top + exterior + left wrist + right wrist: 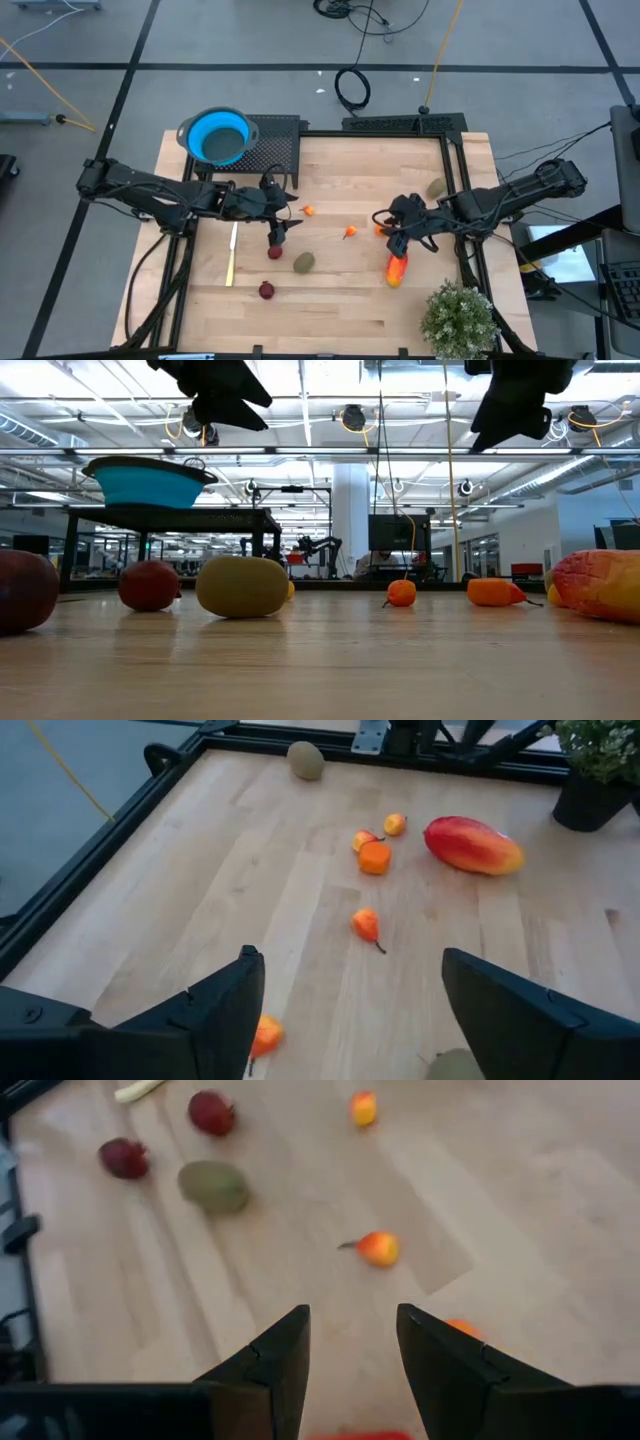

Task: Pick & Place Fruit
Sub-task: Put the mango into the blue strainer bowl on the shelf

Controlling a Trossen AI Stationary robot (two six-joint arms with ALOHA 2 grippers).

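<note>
In the high view the left gripper point(277, 228) hangs left of centre over the wooden surface point(330, 300), with its fingers point(215, 1010) spread wide and nothing between them. Just below it lies a dark red round fruit point(275, 252), and a second dark red one point(266, 290) lies lower, toward the bottom left. An olive-green oval point(304, 262) sits just right of the first red piece. A tiny orange piece point(309, 211) lies right of the left gripper, and another point(350, 232) sits near the middle of the frame. The right gripper point(396, 240) hovers right of centre with its fingers point(275, 1365) partly apart and empty. The elongated red-orange fruit point(396, 270) lies just below it, touching nothing else. A second olive-green oval point(437, 187) rests near the surface's right edge, upper right. A slim pale knife point(231, 254) lies left of the red fruit. A blue bowl point(216, 137) stands on a dark rack at the upper left, and a potted plant point(458, 318) fills the lower right corner.
</note>
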